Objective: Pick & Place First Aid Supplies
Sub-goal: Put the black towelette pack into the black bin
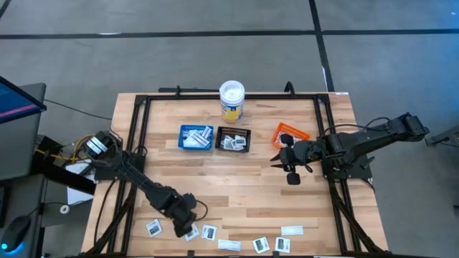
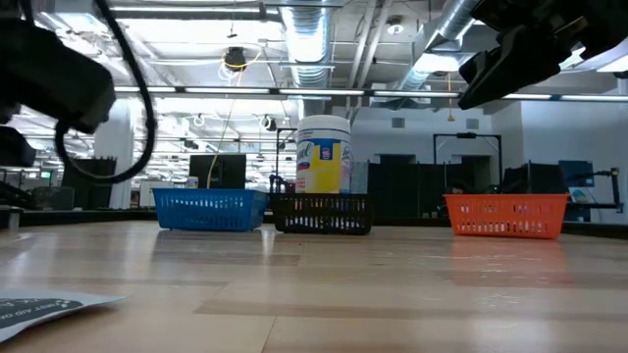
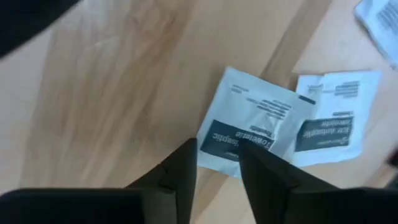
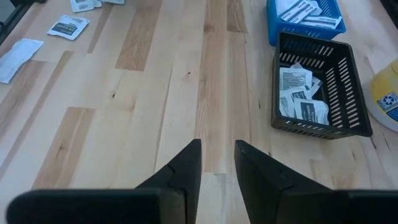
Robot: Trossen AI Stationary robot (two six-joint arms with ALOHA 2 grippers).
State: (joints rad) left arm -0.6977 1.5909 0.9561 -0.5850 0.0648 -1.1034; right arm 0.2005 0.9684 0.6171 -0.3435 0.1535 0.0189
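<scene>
Left pincer (image 3: 217,168) — parted over a packet's (image 3: 249,127) edge, gripping nothing — bare table (image 3: 93,93) beside; right pincer (image 4: 217,163) parted too.

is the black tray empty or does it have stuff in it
Not empty: the black tray holds several squarish white packets, seen in the right wrist and high views.

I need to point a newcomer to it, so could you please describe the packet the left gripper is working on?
Start at the table's near edge, where loose packets lie in a row. The left gripper hangs over that row's left end. Right at its fingertips lies a squarish white packet with a dark band, overlapping a similar packet.
</scene>
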